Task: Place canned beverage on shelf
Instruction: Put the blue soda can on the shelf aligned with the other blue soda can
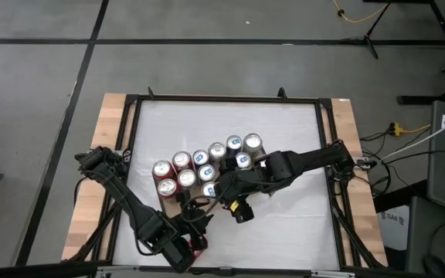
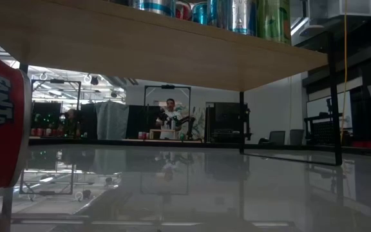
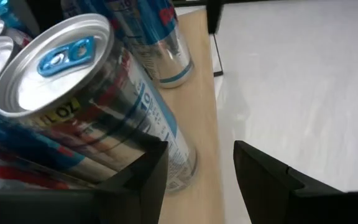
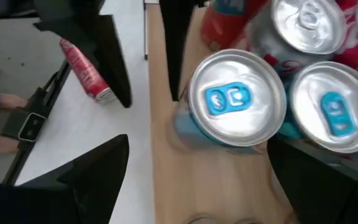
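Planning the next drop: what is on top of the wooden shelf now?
A cluster of upright silver-topped drink cans stands on the light-brown wooden shelf board. The dark right arm covers the cluster's near edge, so the count there is unclear.

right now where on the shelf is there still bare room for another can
Bare strip of light-brown wooden shelf board lies along its edge, beside the blue-tabbed silver can under the right end effector. Past that can the silver and red cans stand packed together. The white tabletop behind them is bare.

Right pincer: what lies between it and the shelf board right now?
A blue-tabbed can stands upright on the shelf, straight ahead of the open right pincer. The right wrist view shows it.
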You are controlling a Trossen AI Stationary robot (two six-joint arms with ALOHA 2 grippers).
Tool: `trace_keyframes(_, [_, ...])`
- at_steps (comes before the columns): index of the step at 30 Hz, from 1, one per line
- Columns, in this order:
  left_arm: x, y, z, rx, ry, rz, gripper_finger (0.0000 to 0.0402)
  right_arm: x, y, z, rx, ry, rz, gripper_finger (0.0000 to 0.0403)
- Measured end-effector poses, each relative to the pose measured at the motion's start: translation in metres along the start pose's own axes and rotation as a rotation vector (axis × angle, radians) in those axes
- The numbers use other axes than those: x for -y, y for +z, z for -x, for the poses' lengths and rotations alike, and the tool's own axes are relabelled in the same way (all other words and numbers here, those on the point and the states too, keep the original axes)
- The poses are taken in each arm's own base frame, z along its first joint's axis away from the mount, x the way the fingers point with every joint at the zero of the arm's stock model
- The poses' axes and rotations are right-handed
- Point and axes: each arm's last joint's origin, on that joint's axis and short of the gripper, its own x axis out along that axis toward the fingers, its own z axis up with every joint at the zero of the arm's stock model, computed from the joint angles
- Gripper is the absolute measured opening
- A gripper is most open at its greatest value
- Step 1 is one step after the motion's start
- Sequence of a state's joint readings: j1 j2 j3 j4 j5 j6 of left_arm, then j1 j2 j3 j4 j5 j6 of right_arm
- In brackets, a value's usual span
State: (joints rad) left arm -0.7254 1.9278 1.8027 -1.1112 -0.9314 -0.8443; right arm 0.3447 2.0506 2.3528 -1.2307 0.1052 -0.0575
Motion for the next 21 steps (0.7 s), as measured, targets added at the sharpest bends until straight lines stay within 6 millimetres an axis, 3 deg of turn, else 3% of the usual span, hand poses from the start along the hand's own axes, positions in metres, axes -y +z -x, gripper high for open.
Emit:
trace_keyframes(7, [-0.0015,0.0003,-0.0018,-0.010,0.005,-0.121,0.0173,-0.0014,-0.0009,-0.0013,-0.010,0.032,0.002,0.0372])
trace_keyframes(21, [-0.0066,-0.0050,-0.0005,-0.046,0.038,-0.196,0.0173,-0.0066,-0.0079,0.0020,-0.075,0.176,0.005,0.0372])
